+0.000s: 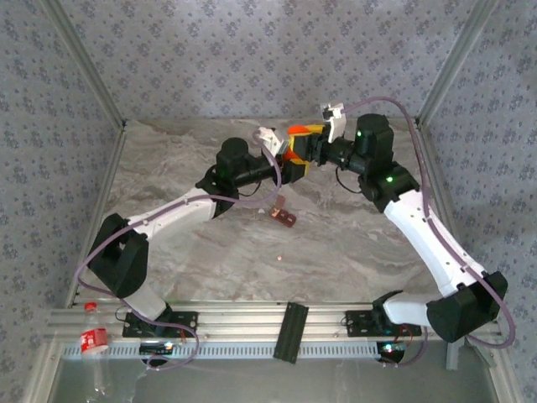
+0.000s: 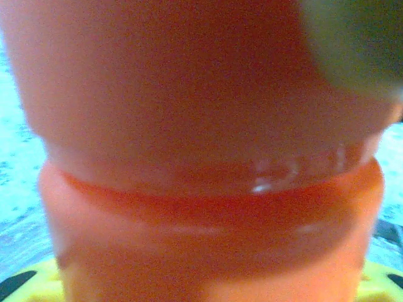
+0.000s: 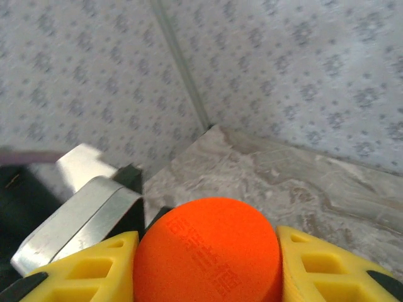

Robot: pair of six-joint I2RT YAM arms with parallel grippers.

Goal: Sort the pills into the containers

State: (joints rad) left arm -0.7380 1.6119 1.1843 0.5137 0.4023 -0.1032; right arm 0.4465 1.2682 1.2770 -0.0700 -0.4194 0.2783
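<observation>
High over the back of the table, both grippers meet on an orange bottle (image 1: 294,153). My left gripper (image 1: 289,166) is shut on its body, which looms close and blurred as the orange bottle (image 2: 208,220) between yellow fingertips (image 2: 19,284). My right gripper (image 1: 302,141) is shut on the round orange cap (image 3: 208,251), yellow fingers (image 3: 94,272) pressed against both of its sides. The containers (image 1: 284,217), a small dark reddish-brown strip, lie on the marble table in front of the grippers. One pale pill (image 1: 279,258) lies nearer to me on the table.
Patterned walls and metal corner posts (image 1: 445,75) close in the table (image 1: 352,243) at the back and sides. A black block (image 1: 289,332) lies across the front rail. A clear plastic bottle with a red label (image 1: 94,340) lies at the near left.
</observation>
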